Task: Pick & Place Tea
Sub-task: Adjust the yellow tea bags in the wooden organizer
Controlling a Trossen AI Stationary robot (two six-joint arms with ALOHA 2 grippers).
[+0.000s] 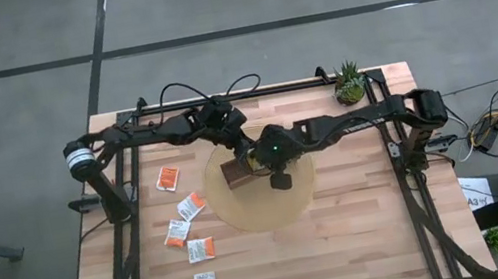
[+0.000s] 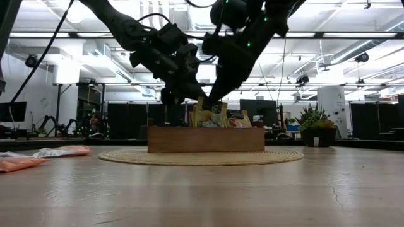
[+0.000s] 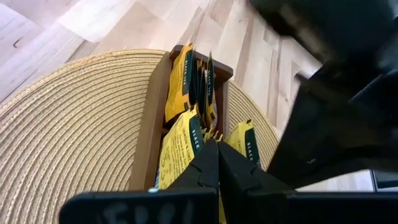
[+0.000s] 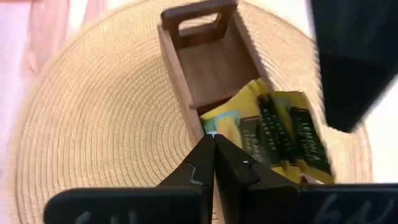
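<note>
A brown wooden tray (image 1: 232,174) stands on a round woven mat (image 1: 270,205). Several yellow tea sachets (image 3: 183,84) stand upright in the tray's compartments. They also show in the low view (image 2: 211,117). My left gripper (image 3: 217,149) is shut just above the tray, its tips among the yellow sachets. My right gripper (image 4: 214,142) is shut at the corner of a yellow sachet (image 4: 280,140) in the middle compartment. The end compartment (image 4: 214,71) is bare. Several orange and white sachets (image 1: 190,206) lie flat on the table to the left of the mat. My left gripper's shut tips stand between two upright yellow sachets (image 3: 180,146); I cannot tell whether they touch or hold one. My right gripper meets the yellow sachet at its near corner (image 4: 216,126), slanting down from above. The fingertips hide the contact. The sachet leans tilted in the middle compartment, its lower part in the tray.
Both arms crowd close together over the tray (image 2: 205,139). A small potted plant (image 1: 349,84) stands at the table's far right corner. Bare wood lies to the right of the mat and along the near edge.
</note>
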